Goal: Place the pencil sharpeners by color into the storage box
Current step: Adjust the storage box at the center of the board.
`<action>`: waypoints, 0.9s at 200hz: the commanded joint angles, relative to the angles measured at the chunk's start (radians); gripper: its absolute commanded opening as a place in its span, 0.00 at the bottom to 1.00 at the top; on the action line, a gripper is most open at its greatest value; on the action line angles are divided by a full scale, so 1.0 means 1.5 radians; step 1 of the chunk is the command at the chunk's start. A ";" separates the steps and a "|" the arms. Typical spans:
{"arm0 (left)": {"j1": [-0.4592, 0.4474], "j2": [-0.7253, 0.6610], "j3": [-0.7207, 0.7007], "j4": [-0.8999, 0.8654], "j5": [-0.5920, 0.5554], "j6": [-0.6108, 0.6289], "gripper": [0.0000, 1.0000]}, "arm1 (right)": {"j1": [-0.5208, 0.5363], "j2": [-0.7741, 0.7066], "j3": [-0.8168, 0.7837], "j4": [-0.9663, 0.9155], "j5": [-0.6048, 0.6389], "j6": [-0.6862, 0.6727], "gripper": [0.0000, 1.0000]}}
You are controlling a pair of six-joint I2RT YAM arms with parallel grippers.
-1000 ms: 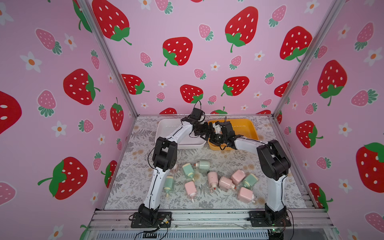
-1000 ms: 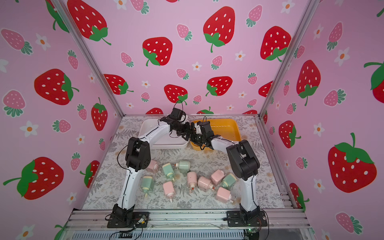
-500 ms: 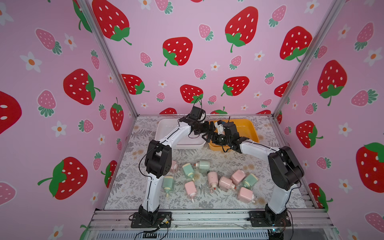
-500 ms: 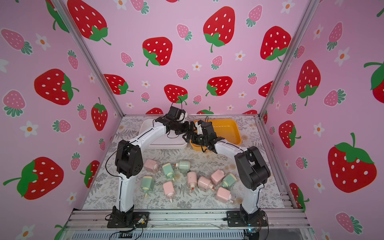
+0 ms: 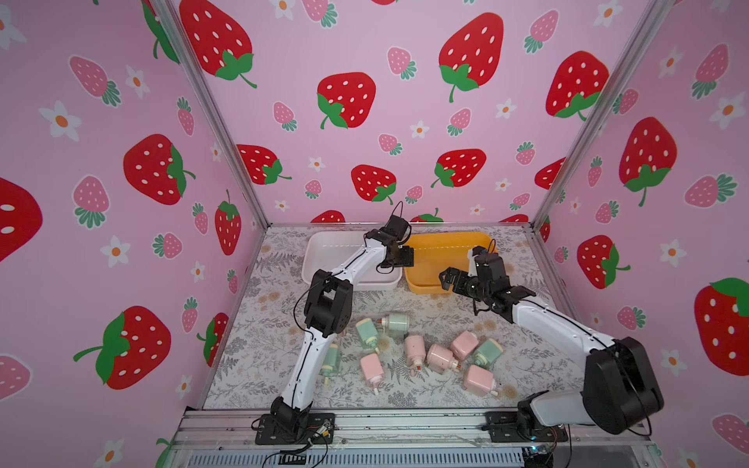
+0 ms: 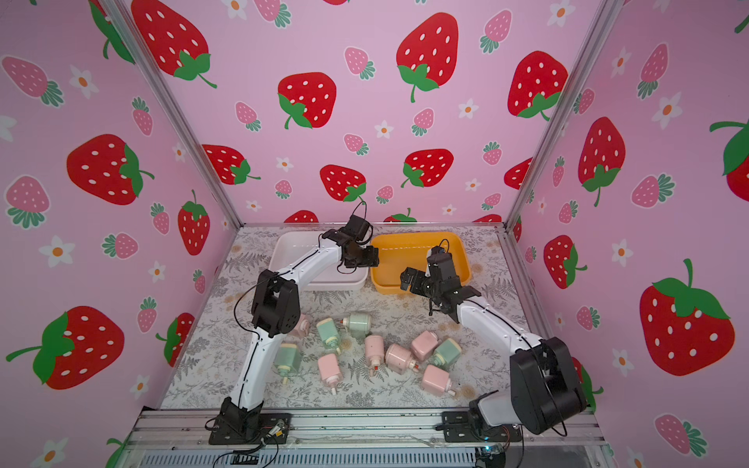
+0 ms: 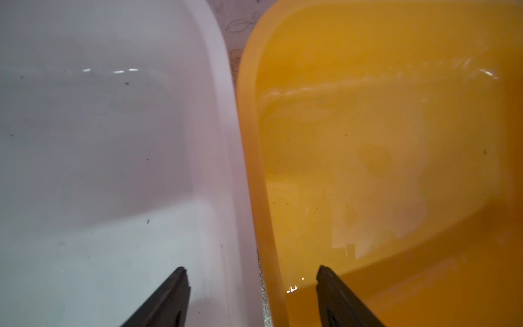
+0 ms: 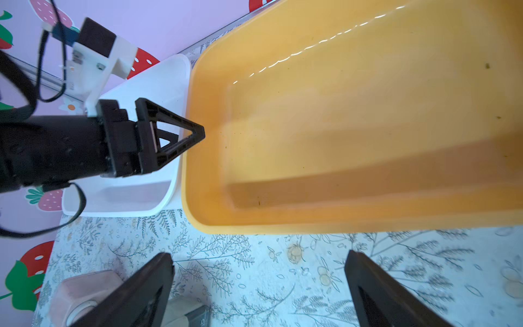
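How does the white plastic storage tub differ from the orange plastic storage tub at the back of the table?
The white plastic tub sits on the left arm's side, the orange plastic tub on the right arm's. The left arm lies across the white tub; the right gripper hangs by the orange tub's front wall. Both are rectangular, round-cornered, side by side and look empty.

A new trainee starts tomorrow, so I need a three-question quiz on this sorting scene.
1. How many green sharpeners lie on the table?
2. True or false: the orange bin already holds sharpeners.
3. The left gripper hovers over: A) the sharpeners, B) the seam between the white bin and the orange bin, C) the table's front edge.
Key: 1 four; 2 false; 3 B.
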 commanded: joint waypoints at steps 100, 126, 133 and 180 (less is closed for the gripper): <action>0.022 0.082 0.145 -0.046 -0.025 -0.003 0.43 | 0.003 -0.150 -0.097 -0.097 0.136 -0.027 1.00; 0.023 0.082 0.149 -0.041 -0.020 -0.009 0.40 | 0.003 -0.163 -0.097 -0.123 0.136 -0.035 1.00; 0.024 0.083 0.151 -0.041 -0.017 -0.010 0.41 | 0.003 -0.169 -0.099 -0.129 0.136 -0.036 1.00; 0.023 0.075 0.149 -0.048 -0.005 -0.016 0.46 | 0.003 -0.189 -0.108 -0.147 0.134 -0.044 1.00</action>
